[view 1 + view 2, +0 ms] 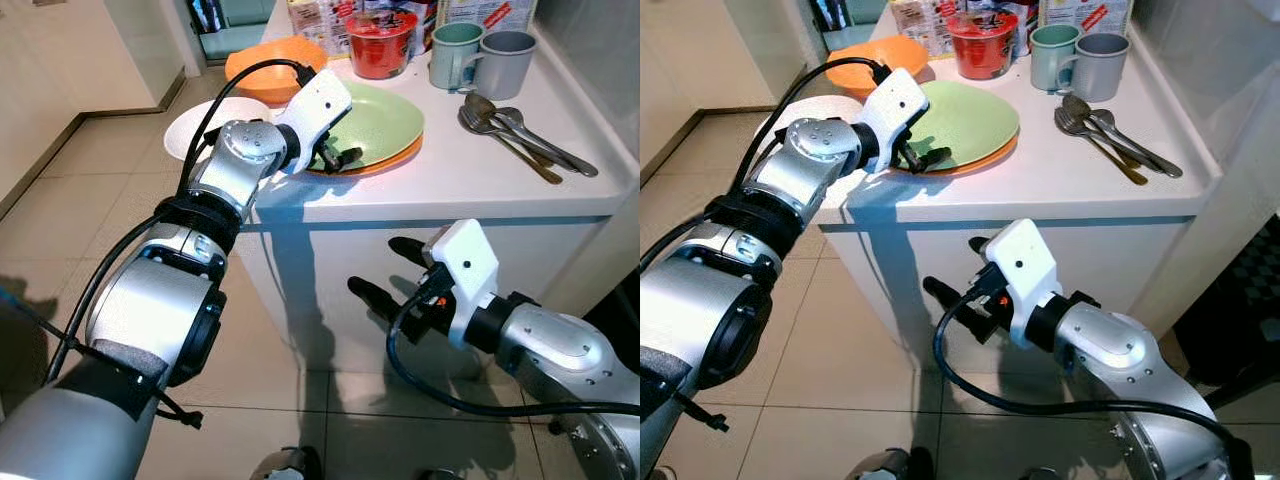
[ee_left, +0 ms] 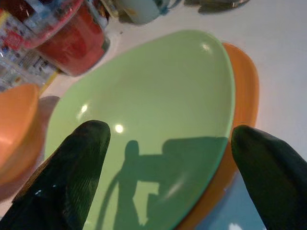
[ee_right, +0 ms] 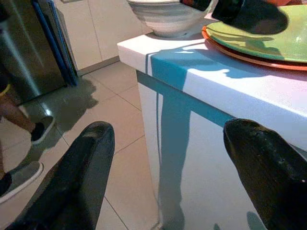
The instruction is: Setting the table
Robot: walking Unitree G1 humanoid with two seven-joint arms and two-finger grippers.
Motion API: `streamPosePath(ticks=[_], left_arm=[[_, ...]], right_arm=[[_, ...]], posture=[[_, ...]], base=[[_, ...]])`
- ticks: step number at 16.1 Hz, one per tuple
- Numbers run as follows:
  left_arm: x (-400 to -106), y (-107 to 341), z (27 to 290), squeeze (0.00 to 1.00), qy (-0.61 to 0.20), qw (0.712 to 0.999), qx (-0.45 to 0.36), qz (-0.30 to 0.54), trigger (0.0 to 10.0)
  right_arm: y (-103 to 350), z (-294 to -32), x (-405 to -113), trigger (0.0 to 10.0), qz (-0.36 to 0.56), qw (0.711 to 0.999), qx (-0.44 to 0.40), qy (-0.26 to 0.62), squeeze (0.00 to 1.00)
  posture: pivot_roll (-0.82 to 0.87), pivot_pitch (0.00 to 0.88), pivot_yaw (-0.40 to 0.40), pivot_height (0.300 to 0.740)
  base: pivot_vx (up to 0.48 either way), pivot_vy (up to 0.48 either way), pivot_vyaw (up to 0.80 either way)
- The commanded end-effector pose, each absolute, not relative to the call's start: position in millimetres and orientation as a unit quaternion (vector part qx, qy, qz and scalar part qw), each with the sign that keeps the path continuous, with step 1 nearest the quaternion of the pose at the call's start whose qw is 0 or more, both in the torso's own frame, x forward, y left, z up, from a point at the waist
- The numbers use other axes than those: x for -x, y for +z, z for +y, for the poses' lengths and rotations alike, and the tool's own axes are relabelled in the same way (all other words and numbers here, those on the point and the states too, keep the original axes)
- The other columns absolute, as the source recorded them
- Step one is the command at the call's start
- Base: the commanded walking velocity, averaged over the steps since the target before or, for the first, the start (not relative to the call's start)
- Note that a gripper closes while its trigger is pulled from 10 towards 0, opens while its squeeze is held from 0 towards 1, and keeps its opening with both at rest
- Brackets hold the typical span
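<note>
- The left gripper (image 1: 335, 157) was held spread apart over the near edge of the green plate (image 1: 385, 122).
- That plate was stacked on an orange plate (image 2: 244, 100), apparently untouched.
- The right gripper (image 1: 385, 275) was kept unclenched below the plate, beside the counter (image 1: 480, 195).

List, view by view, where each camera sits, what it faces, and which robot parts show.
Left eye: head, looking down at white table; both arms.
Right eye: same scene, shifted.
Left wrist: along open left gripper over round green plate stacked on orange plate.
Right wrist: right gripper open, facing table side.
Shared: green plate.
</note>
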State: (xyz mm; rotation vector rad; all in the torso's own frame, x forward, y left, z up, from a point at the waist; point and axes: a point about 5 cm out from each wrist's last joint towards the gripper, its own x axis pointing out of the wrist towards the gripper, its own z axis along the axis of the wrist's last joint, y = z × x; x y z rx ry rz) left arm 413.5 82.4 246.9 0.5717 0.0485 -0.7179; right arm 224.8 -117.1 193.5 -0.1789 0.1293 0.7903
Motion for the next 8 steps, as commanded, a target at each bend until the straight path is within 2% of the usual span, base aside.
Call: streamPosePath(ticks=[1, 8], left_arm=[[-415, 244, 89, 0.0, -0.336, 0.898, -0.282, 0.033, 10.0], [-408, 197, 75, 0.0, -0.332, 0.888, -0.304, 0.092, 10.0]], right_arm=[[194, -113, -221, 10.0, 0.063, 0.914, 0.08, 0.394, 0.0], [193, -117, -208, 10.0, 0.076, 0.92, 0.073, 0.379, 0.0]], posture=[[-0.03, 0.108, 0.185, 0.74], [-0.09, 0.175, 0.209, 0.74]], base=[[0.0, 0.0, 0.0], [0.0, 0.0, 0.0]])
